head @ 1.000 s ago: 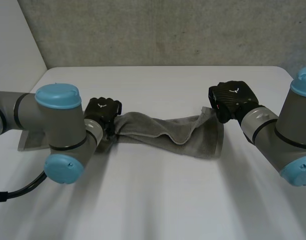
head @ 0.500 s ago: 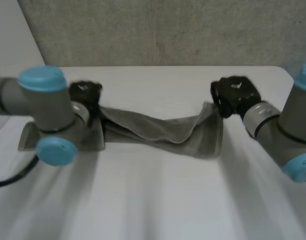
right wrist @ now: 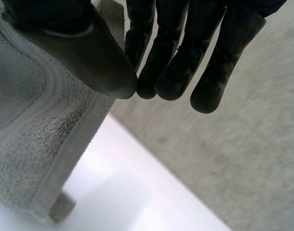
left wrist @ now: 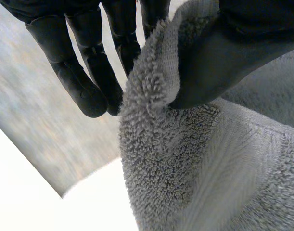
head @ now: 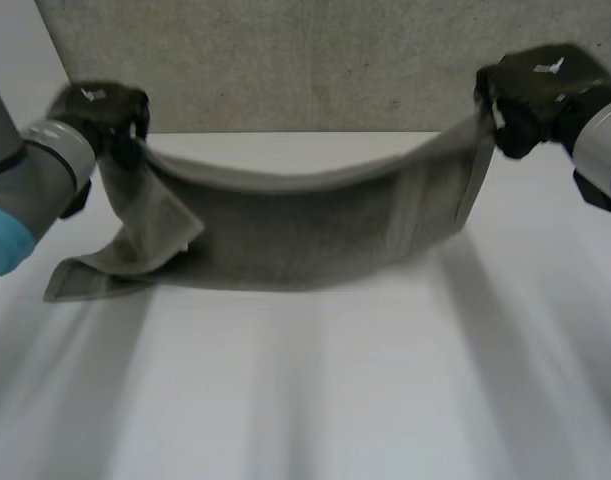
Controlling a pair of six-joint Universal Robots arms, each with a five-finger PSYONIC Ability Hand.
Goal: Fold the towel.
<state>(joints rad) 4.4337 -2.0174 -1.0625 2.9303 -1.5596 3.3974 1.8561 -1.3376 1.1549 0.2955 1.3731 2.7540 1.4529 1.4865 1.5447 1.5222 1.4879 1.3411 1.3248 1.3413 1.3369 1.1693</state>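
Grey towel (head: 285, 225) stretched between both hands above the white table (head: 365, 400), sagging at its centre. The left hand (head: 103, 112), at 10 o'clock in the head view, pinches one end of the upper edge between thumb and fingers (left wrist: 84, 82). The right hand (head: 533, 85), at 2 o'clock, grips the opposite end in the same thumb-to-finger pinch. The towel's lower corner, at 8 o'clock, lies on the table.

Left hand (head: 97, 110) high, pinching, right hand (head: 535, 85) seemingly likewise
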